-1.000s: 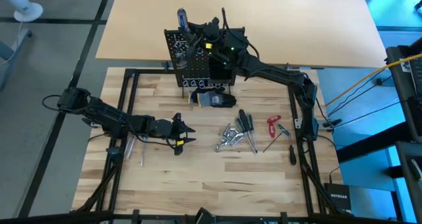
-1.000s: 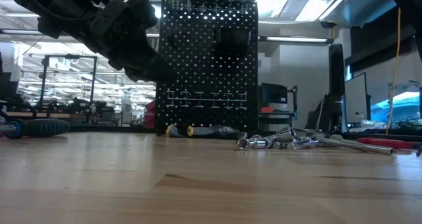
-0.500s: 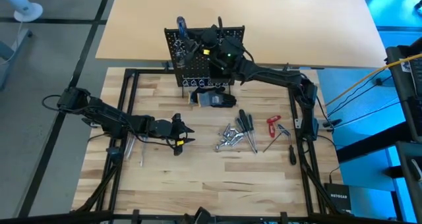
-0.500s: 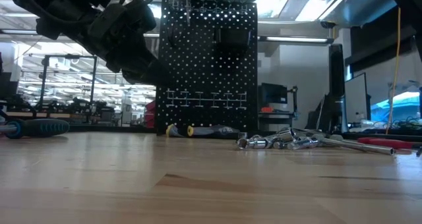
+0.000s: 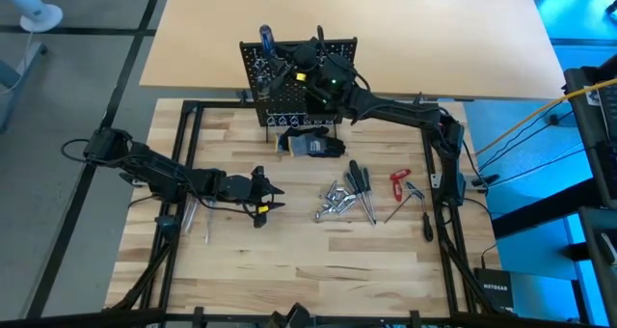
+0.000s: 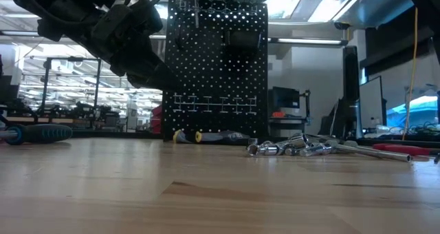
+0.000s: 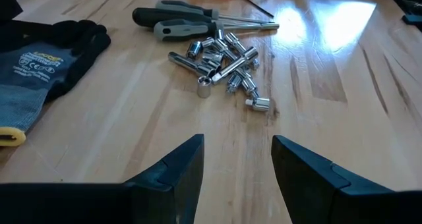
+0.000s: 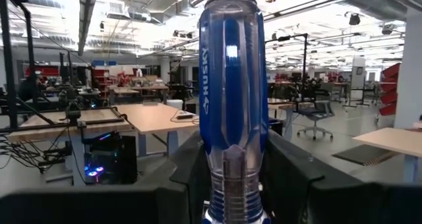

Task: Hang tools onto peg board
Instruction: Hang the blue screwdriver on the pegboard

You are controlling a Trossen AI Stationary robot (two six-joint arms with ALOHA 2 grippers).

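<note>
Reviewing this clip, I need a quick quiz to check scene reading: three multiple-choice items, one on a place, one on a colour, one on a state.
1. Where is the right gripper?
A. At the top of the peg board
B. Over the pile of silver sockets
C. Beside the glove

2. What colour is the screwdriver handle between the right gripper's fingers?
A. Red
B. Blue
C. Grey

3. What is the state of the left gripper?
A. Shut on a socket
B. Shut on a screwdriver
C. Open and empty

Answers:
1 A: the high view shows the right arm reaching to the board's top edge.
2 B: the right wrist view shows a clear blue handle upright between the fingers.
3 C: the left wrist view shows bare wood between the spread fingers.
</note>
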